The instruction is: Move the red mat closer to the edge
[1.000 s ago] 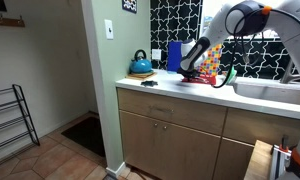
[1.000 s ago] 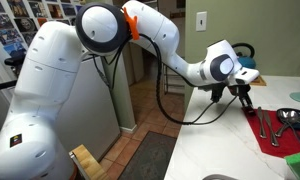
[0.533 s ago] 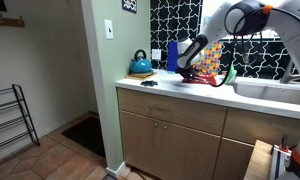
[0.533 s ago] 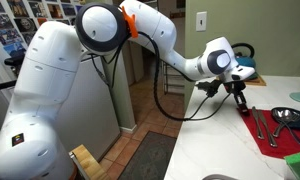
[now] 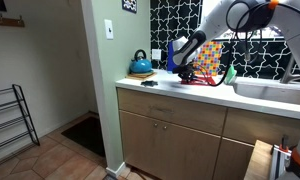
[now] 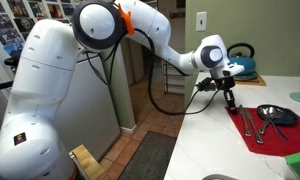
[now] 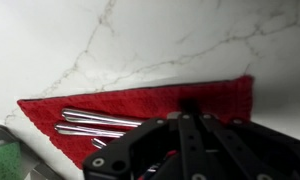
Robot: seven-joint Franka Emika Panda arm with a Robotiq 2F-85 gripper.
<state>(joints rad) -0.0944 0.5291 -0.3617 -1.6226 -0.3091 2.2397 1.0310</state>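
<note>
Gripper (image 6: 230, 103) on a white robot arm, pressing on and dragging the near corner of the thin red rectangular mat (image 6: 265, 130), which holds metal utensils (image 7: 100, 122) on the white marble countertop (image 6: 215, 145), back from its front edge (image 5: 190, 97). The jaws are shut. We judge the next move to be dragging the mat further toward the edge.

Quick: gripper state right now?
Gripper: shut; its tips are at the corner of the red mat.
</note>
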